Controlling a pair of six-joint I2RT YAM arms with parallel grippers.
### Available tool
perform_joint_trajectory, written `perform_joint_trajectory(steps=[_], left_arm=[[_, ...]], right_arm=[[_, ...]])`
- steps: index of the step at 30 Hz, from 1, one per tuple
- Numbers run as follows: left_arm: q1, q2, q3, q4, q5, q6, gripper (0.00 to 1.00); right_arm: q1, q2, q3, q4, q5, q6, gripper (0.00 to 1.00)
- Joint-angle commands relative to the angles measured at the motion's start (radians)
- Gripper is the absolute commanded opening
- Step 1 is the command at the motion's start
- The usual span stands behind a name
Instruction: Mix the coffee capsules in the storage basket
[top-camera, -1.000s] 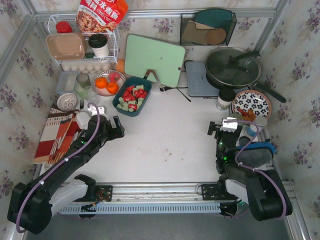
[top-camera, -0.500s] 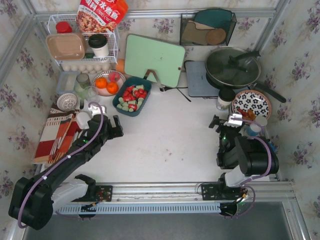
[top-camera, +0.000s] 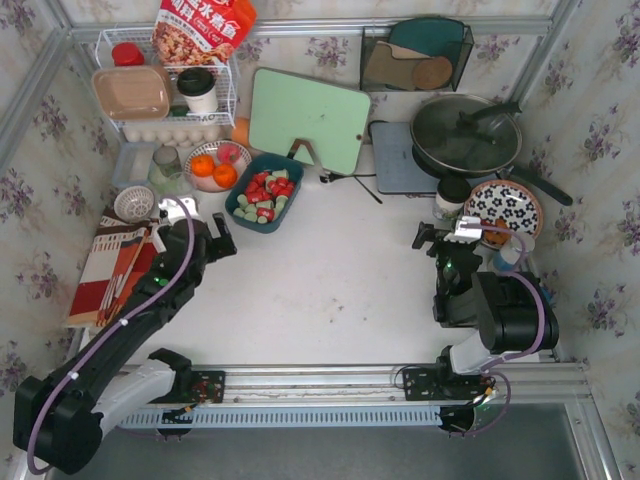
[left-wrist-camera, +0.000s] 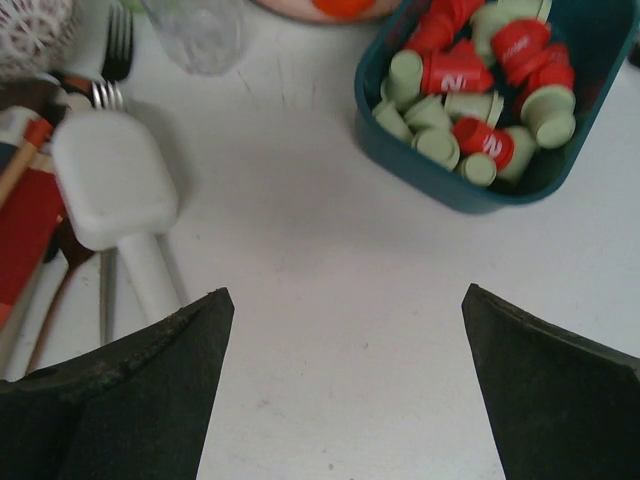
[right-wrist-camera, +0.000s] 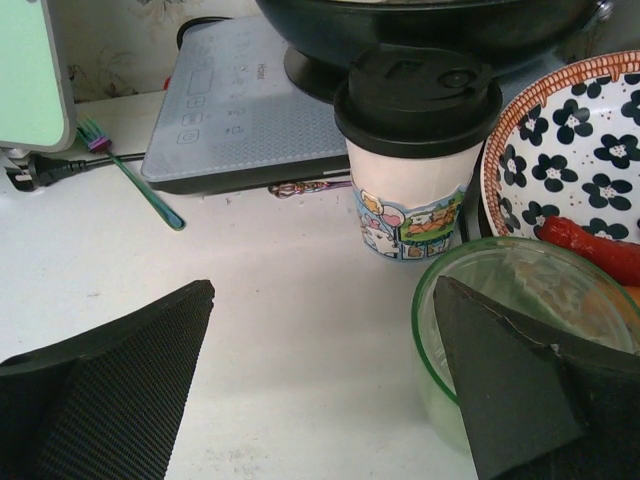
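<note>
With jaws wide apart and empty, the left gripper (left-wrist-camera: 346, 292) sits just near-left of the storage basket (left-wrist-camera: 450, 190) holding red and green coffee capsules (left-wrist-camera: 470, 90), whose long side seems to angle away rightward, while the right gripper (right-wrist-camera: 325, 285), likewise spread, waits well right of the basket.
</note>
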Motion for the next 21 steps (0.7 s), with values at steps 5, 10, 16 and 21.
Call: perform_joint_trajectory(steps=[5, 10, 16, 21], left_arm=[[0.0, -0.036, 0.031, 0.018, -0.206, 0.099, 0.99], [0.005, 0.086, -0.064, 0.294, -0.44, 0.377, 0.99], [0.142, 0.268, -0.162, 0.509, -0.253, 0.314, 1.0], [0.19, 0.37, -0.251, 0.805, -0.111, 0.431, 1.0]], right_arm=[[0.003, 0.001, 0.025, -0.035, -0.036, -0.013, 1.0], [0.003, 0.007, 0.062, -0.105, -0.135, -0.056, 1.0], [0.004, 0.008, 0.062, -0.104, -0.136, -0.057, 1.0], [0.004, 0.007, 0.062, -0.105, -0.135, -0.057, 1.0]])
